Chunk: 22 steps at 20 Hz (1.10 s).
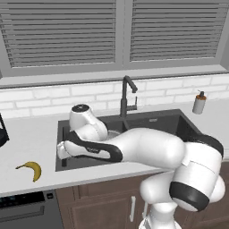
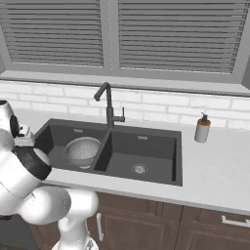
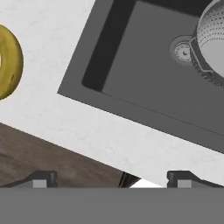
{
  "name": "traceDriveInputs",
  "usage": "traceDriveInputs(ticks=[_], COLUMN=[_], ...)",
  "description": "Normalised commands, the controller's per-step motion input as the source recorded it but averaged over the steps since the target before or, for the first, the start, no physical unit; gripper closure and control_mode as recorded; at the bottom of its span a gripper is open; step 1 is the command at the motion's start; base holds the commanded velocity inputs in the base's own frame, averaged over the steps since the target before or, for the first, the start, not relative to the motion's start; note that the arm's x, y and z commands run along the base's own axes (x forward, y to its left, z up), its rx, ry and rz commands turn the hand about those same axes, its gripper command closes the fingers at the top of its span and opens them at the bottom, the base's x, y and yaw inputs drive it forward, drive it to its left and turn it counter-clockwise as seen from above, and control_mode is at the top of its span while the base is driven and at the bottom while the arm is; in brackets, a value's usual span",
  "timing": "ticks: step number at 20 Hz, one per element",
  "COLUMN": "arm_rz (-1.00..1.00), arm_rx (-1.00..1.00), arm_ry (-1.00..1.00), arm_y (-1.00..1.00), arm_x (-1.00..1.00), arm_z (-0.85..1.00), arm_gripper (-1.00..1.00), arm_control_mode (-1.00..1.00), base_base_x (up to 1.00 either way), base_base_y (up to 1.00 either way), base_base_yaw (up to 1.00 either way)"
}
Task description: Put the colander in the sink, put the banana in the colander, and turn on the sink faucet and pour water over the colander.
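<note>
Colander [image 2: 82, 152] — round perforated metal bowl, standing in the left basin of the sink [image 2: 146, 141], beside the round silver drain [image 3: 183, 51]; empty as far as the right base view shows.

Banana [image 1: 31, 169] — yellow, curved, dark tips; lying on the pale table [image 1: 31, 143] left of the sink, apart from its rim.

Sink faucet [image 2: 108, 106] — dark gooseneck behind the divider, spout pointing straight forward over the divider; no water visible.

Soap dispenser [image 2: 202, 128] — on the table right of the sink.

Pincer [image 3: 111, 179] — jaws wide apart, gripping nothing, above the table edge at the sink's front left corner, between banana and colander.
</note>
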Motion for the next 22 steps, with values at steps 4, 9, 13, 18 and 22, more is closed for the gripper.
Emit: traceDriveInputs(ticks=[4, 9, 13, 18, 22], arm_rz=[0.00, 0.00, 0.05, 0.00, 0.00], arm_rx=[0.00, 0.00, 0.01, 0.00, 0.00], arm_ry=[0.00, 0.00, 0.00, -0.01, -0.04], arm_y=[0.97, 1.00, 0.90, 0.54, 0.22], arm_x=[-0.04, 0.14, 0.23, 0.11, 0.14], arm_z=[0.06, -0.03, -0.17, -0.21, -0.29], arm_gripper=[-1.00, -1.00, -1.00, -1.00, -1.00], arm_control_mode=[-1.00, -1.00, -1.00, -1.00, -1.00], base_base_x=[0.00, 0.00, 0.00, 0.00, 0.00], base_base_y=[0.00, 0.00, 0.00, 0.00, 0.00], base_base_yaw=[0.00, 0.00, 0.00, 0.00, 0.00])
